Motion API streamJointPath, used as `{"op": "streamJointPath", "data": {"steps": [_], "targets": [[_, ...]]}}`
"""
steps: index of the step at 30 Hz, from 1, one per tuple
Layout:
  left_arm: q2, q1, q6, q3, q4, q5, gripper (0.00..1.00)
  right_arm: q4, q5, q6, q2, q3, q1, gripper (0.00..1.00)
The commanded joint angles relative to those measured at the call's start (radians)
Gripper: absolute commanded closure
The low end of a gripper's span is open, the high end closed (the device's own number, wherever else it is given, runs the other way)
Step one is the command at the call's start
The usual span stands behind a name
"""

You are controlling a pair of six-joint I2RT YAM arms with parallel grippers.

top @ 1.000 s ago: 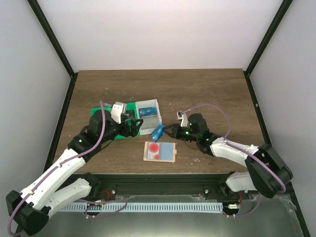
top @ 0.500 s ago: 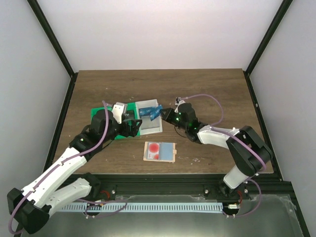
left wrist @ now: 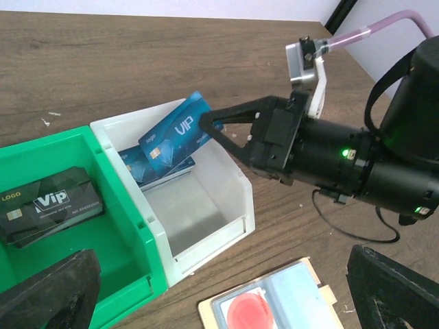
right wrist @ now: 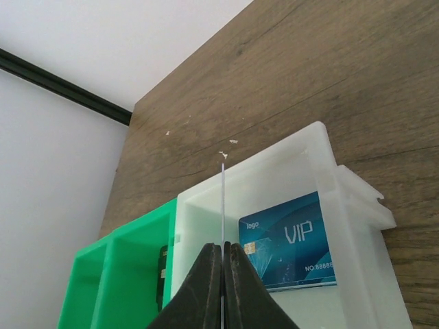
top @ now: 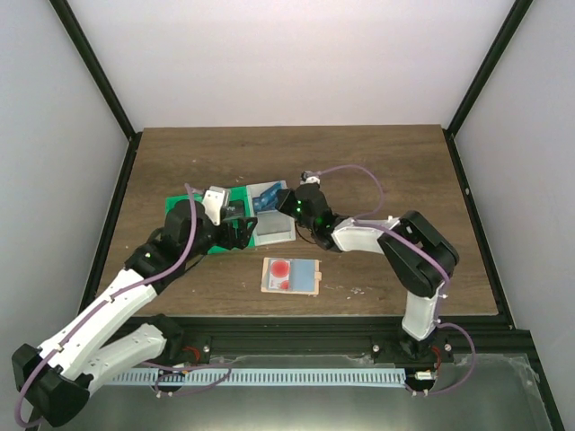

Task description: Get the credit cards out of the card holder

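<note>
The tan card holder (top: 306,278) lies open on the table, with the pale red-circle card (top: 280,269) in its left panel. It also shows in the left wrist view (left wrist: 312,291). My right gripper (top: 286,203) is shut on a bright blue VIP card (left wrist: 175,127) and holds it tilted over the white box (top: 274,231). In the right wrist view that card (right wrist: 223,199) is edge-on between my fingertips (right wrist: 223,248). My left gripper (top: 244,229) is open and empty and hovers high over the green tray, with its fingers (left wrist: 51,295) spread wide.
Another blue VIP card (right wrist: 291,243) lies in the white box (left wrist: 212,226). The green compartment tray (left wrist: 103,226) stands left of it against it and holds dark VIP cards (left wrist: 48,202). The right arm's cable (top: 350,171) loops over the table.
My right gripper has carried the blue card from above the holder up and left to over the white box. The left arm has barely moved.
</note>
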Motion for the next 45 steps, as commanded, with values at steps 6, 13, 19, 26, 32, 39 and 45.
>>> {"op": "streamJointPath", "data": {"steps": [6,13,19,26,32,39,45], "targets": [[-0.029,0.000,0.021,0.020,0.003,-0.010,0.00,0.031,0.159,-0.041,0.099,0.090,0.056,0.99],[-0.030,-0.001,0.025,0.017,0.003,-0.006,0.00,0.052,0.218,-0.055,0.148,0.124,0.072,1.00],[-0.033,-0.001,0.028,0.017,0.000,-0.018,0.00,0.053,0.217,-0.048,0.173,0.131,0.074,0.99],[-0.033,-0.001,0.029,0.014,-0.006,-0.020,0.00,0.048,0.219,-0.041,0.192,0.136,0.074,0.93],[-0.030,-0.001,0.031,0.014,-0.007,-0.013,0.00,0.038,0.197,-0.049,0.202,0.147,0.075,0.91],[-0.032,-0.001,0.032,0.014,-0.010,-0.015,0.00,0.005,0.199,-0.082,0.180,0.153,0.074,0.83],[-0.026,-0.001,0.034,0.014,-0.008,-0.013,0.00,-0.034,0.200,-0.117,0.173,0.176,0.074,0.80]]}}
